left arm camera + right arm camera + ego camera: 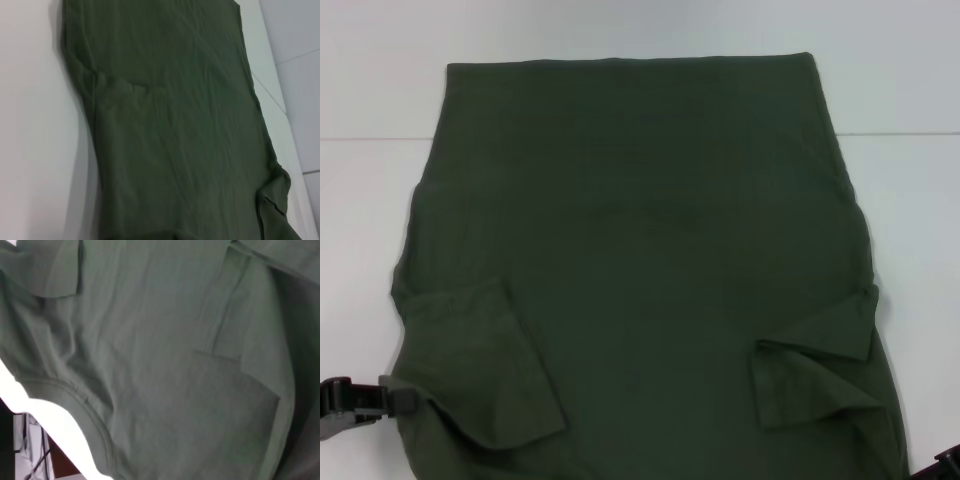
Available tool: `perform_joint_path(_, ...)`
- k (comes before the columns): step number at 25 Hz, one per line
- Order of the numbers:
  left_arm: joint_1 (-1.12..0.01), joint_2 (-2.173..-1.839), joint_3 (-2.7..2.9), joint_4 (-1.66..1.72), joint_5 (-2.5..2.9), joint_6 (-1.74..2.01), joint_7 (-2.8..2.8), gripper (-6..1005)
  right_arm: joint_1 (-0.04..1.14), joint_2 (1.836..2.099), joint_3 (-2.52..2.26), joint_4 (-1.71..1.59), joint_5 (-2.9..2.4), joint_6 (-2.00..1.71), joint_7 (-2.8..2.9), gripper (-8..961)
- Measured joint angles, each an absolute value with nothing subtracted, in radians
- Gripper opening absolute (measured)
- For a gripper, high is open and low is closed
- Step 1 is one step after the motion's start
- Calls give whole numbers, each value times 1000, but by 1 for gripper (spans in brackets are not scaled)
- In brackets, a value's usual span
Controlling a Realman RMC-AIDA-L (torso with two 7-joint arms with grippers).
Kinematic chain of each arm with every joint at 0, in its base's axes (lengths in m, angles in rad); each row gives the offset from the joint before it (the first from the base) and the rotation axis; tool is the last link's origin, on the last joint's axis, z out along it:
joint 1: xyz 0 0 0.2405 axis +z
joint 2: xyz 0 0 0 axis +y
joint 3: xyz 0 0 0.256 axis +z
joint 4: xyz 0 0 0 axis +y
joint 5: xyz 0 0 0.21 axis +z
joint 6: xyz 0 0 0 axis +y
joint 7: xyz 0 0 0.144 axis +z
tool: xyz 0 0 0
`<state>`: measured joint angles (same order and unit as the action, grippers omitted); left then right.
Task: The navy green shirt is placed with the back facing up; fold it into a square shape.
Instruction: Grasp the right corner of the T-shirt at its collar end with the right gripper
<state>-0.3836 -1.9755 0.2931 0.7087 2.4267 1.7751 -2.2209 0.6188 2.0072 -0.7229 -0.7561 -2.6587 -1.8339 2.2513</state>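
Note:
The navy green shirt (640,260) lies flat with its plain back up on the white table (360,200), hem at the far side. Both short sleeves are folded inward onto the body, the left sleeve (485,365) and the right sleeve (815,365). My left gripper (355,398) is low at the near left, touching the shirt's shoulder edge. Only a dark tip of my right gripper (945,465) shows, at the near right corner beside the shirt. The left wrist view is mostly filled by the shirt's body (170,125). In the right wrist view the collar rim (87,407) and a folded sleeve (235,405) show.
Bare white table surrounds the shirt on the left, right and far sides, with a seam line (900,133) across it. Past the table edge in the right wrist view are cables and a brown floor (45,455).

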Motion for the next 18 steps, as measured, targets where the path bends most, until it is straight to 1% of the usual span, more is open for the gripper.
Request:
perform_joint_path(11, -386, -1976, 293, 709, 2427, 1773, -2221, 99, 599, 1972, -706, -765, -2667, -1844, 2281, 580)
perform_joint_path(15, -385, -1976, 293, 709, 2427, 1772, -2221, 101, 596, 1971, -704, -765, -2679, -1833, 2284, 580)
perform_joint_path(18, -383, -1976, 293, 709, 2427, 1771, -2221, 103, 596, 1976, -711, -764, -2681, -1826, 2283, 580)
